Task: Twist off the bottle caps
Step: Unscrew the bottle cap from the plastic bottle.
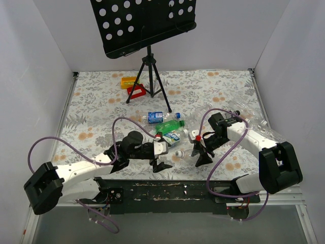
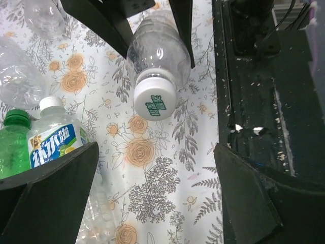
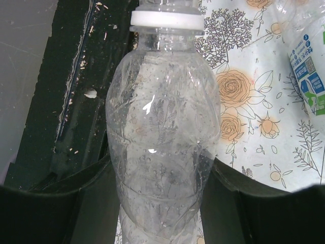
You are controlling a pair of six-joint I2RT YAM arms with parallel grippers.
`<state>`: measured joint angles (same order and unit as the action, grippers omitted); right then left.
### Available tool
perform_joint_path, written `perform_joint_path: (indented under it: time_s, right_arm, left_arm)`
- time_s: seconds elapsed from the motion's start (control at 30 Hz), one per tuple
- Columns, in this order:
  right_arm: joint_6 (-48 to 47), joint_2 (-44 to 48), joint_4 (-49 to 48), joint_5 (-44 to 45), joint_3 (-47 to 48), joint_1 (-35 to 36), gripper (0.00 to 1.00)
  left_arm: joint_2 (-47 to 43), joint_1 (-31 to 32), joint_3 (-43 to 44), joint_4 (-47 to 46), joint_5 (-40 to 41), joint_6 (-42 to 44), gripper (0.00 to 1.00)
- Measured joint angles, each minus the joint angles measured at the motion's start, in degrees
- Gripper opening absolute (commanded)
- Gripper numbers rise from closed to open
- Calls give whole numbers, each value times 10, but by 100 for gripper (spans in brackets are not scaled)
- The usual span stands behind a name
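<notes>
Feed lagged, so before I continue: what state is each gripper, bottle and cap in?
clear bottle: held, capped.
white cap: on the clear bottle, not gripped.
right gripper: shut on the clear bottle.
left gripper: open, empty, facing the white cap.
green bottle: capped, lying on its side.
labelled bottle: capped, lying beside the green bottle.

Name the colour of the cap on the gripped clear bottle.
White cap with green print; left wrist view shows it best.
</notes>
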<state>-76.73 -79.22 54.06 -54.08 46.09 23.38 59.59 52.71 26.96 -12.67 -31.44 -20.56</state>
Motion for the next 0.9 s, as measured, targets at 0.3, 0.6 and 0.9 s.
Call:
perform_joint_path:
  time_s: [0.3, 0.6, 0.9]
  right_arm:
    - [0, 0, 0, 0, 0, 0, 5]
    - [0, 0, 0, 0, 0, 0, 5]
    - [0, 0, 0, 0, 0, 0, 5]
  left_arm:
    - [82, 3, 15, -93, -6, 12, 87]
    - [105, 7, 31, -127, -11, -2, 72]
    - [107, 7, 40, -119, -27, -10, 47]
